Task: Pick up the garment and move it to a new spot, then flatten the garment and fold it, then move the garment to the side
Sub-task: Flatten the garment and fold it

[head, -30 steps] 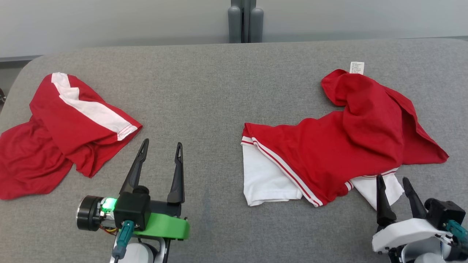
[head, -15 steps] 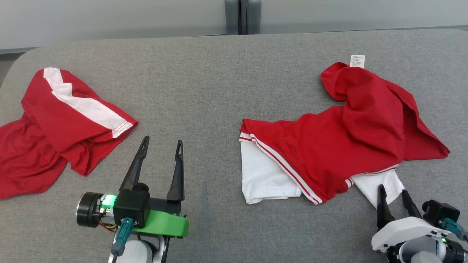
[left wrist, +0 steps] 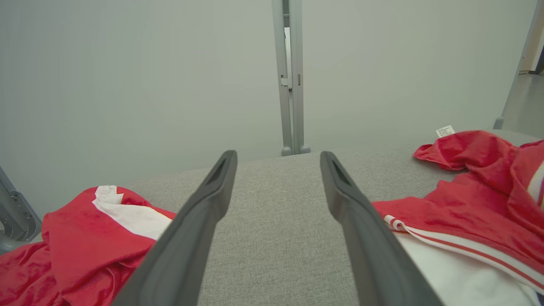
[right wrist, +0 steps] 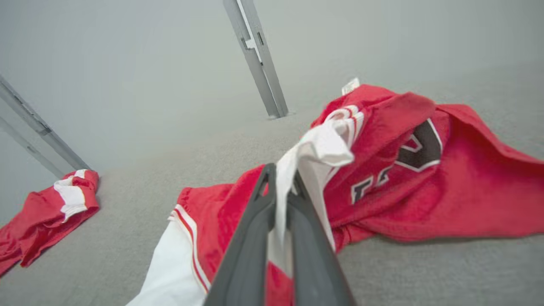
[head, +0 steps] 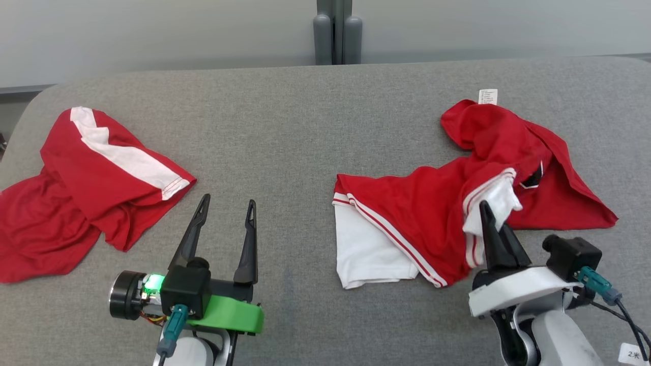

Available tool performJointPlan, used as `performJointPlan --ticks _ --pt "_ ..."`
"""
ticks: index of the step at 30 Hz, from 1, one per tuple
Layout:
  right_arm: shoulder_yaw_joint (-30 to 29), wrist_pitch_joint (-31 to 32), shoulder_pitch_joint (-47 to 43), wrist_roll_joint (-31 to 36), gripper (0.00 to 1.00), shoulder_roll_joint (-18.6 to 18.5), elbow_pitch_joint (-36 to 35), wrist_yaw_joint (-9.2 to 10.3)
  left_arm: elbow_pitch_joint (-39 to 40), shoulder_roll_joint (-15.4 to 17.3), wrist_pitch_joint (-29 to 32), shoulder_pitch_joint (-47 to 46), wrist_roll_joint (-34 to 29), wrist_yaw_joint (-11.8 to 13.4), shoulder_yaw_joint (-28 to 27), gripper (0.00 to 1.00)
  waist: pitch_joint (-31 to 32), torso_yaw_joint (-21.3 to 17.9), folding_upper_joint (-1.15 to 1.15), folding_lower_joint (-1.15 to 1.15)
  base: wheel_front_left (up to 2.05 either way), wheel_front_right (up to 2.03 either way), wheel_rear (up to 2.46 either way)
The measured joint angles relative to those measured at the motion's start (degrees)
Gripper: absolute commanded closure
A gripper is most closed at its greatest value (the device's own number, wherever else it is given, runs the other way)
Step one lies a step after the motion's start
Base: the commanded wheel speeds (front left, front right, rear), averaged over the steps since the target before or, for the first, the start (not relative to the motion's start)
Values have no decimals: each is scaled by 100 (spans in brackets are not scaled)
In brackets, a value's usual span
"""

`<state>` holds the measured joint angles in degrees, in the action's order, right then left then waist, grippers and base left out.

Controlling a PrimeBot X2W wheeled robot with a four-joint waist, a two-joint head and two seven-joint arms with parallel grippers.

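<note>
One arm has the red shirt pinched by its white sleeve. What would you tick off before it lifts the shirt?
1. Right gripper shut on the garment at its white sleeve: ok.
2. Cloth runs down between the fingers, not just at the tips, in the right wrist view: ok.
3. Only one layer pinched: cannot tell.
4. Garment's bulk off the table: not ok. Only the sleeve is raised.
5. Left gripper open, holding nothing, over bare table: ok.
6. Other red garment lies apart, at the far left: ok.
</note>
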<state>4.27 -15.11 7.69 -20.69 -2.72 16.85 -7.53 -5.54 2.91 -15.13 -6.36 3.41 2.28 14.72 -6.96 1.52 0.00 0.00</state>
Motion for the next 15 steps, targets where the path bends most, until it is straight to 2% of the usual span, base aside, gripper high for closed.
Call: performJointPlan --ticks 4,7,12,15 --pt "292 -1 109 103 100 -12 -731 1 -2 -2 0 43 76 7 116 0 81 64 0 0 0 0 0" --pt "424 -1 372 138 100 -5 -884 1 16 -3 0 38 180 57 248 0 93 176 0 0 0 0 0" --pt "665 66 1395 208 100 -15 -633 1 49 -3 0 -3 312 124 478 0 34 431 0 0 0 0 0" --pt "573 196 2172 341 100 -94 -328 -1 36 -4 0 -100 371 126 724 0 -55 630 0 0 0 0 0"
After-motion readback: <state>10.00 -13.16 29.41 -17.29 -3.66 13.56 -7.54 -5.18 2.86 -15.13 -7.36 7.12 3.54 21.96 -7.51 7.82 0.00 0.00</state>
